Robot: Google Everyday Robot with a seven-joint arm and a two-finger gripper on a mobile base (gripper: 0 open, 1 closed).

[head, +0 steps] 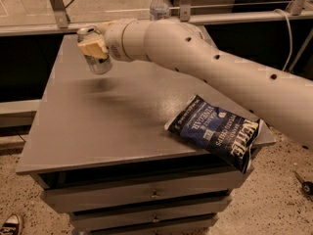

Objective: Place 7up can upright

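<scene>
The 7up can (101, 65) is a small silver can held in the air above the far left part of the grey table (98, 131). It is tilted, with its top end leaning to the left. My gripper (92, 47) is shut on the can's upper half, and its tan fingers (91, 48) cover part of the label. The can hangs a little above the tabletop and casts a faint shadow below. The white arm reaches in from the right.
A dark blue chips bag (215, 131) lies at the table's front right corner, partly over the edge. A clear water bottle (159, 6) with a white cap stands at the back behind the arm. Drawers sit under the tabletop. A metal rail runs behind the table.
</scene>
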